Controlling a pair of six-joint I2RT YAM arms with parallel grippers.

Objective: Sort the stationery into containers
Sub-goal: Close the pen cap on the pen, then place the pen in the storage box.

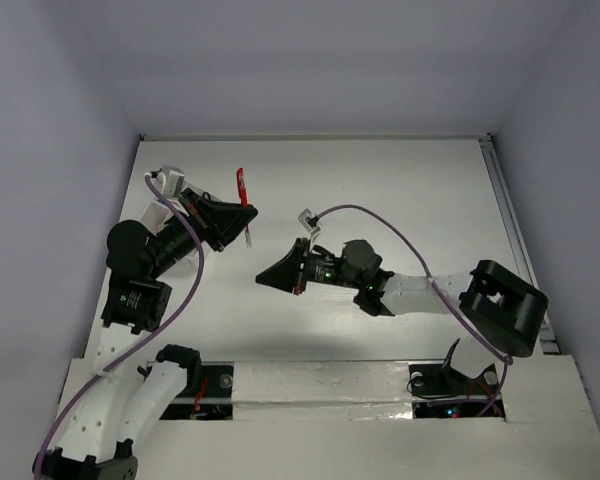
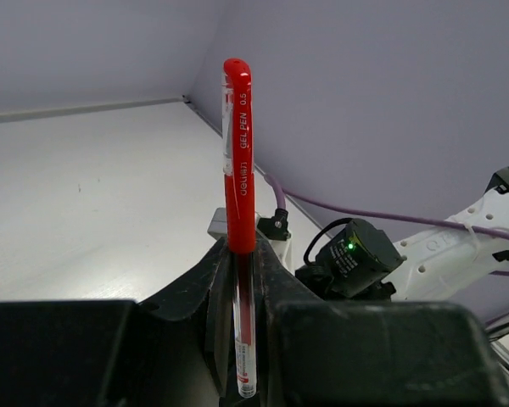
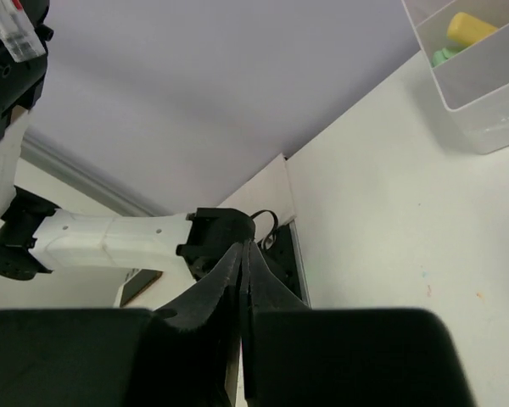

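White lettering runs up the thin red pen (image 2: 239, 161), and it reads "GEL PEN 0.5". Just below that sits a smaller printed word, "deli".

Red, black and white, with small spots of colour.
The red pen (image 2: 239, 153) has white lettering and a clear lower barrel. The left gripper (image 2: 240, 254) and right gripper (image 3: 242, 250) are black. The white organiser box (image 3: 483, 93) shows a yellow eraser (image 3: 471, 27) and a green eraser (image 3: 444, 56). The cable (image 1: 358, 207) is purple.
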